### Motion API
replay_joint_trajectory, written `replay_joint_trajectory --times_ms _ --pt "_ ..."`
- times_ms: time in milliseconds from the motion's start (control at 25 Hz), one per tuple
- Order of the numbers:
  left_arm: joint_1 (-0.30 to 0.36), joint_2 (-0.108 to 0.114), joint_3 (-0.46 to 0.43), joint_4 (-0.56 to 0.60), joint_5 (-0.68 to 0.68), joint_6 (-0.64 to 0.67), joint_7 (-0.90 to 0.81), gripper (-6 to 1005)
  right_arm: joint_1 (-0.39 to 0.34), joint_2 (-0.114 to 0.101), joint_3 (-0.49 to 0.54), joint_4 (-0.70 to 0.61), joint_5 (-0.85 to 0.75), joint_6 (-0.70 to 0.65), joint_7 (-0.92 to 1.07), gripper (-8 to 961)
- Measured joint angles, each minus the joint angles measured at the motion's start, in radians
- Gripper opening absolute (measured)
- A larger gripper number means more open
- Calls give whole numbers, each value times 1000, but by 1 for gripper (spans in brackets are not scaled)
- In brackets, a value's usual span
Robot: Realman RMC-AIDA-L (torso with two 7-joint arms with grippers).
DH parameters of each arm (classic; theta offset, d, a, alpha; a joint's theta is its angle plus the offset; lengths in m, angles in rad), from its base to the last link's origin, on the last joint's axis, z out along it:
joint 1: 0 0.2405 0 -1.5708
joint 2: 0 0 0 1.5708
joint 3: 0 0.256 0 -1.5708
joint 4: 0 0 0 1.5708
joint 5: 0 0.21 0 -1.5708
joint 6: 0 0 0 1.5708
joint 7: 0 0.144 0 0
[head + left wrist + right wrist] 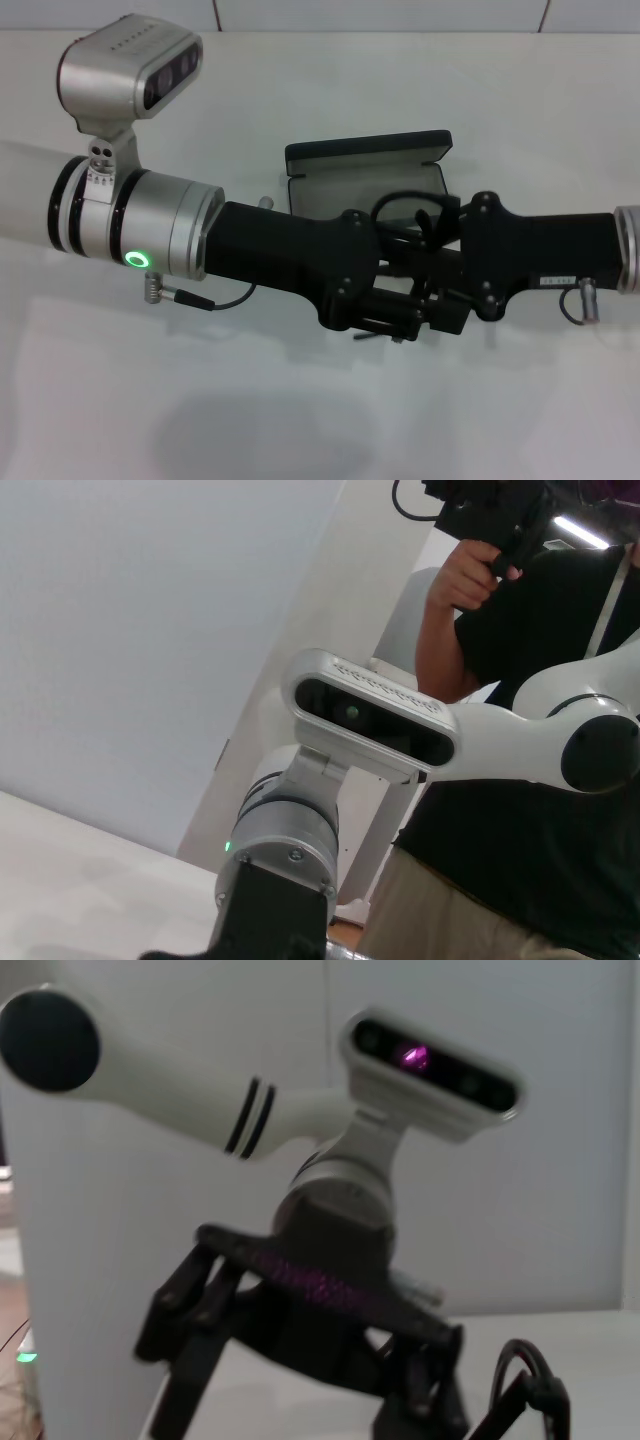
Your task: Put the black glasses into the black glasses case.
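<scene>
Head view shows both arms stretched level across the table (500, 400), meeting in front of the open black glasses case (368, 172). The left hand (385, 300) and the right hand (440, 290) come together just on the near side of the case, their black housings overlapping so that the fingers hide one another. The left hand is more than half open and the right only slightly; I cannot tell whether either has hold of anything.

The case sits just beyond the two hands, lid raised and grey lining exposed; the visible part of the lining looks bare, though the hands cover its near edge. A thin dark loop (405, 205) rises just above the meeting point of the hands, over the near rim of the case. It is part of the black glasses.

As a judgement, the case is open and ready, and the glasses are not seen lying inside, so placing them is not yet done. Both wrist views look at the opposite arm and do not show the case.
</scene>
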Motion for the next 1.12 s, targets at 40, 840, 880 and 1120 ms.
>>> replay_joint_trajectory --times_ms 40,840,880,1120 --pt "0 0 0 -1 0 -1 0 606 2 0 0 -2 -10 -2 0 140" --pt "-8 6 0 2 -1 -24 -3 607 -6 -4 57 -21 -57 19 -9 149" --pt "-7 8 0 2 -3 -22 -3 607 -8 -3 66 -21 -57 25 -9 149" --pt "28 24 -82 2 -7 -14 2 605 -29 5 122 -75 -52 83 -7 152"
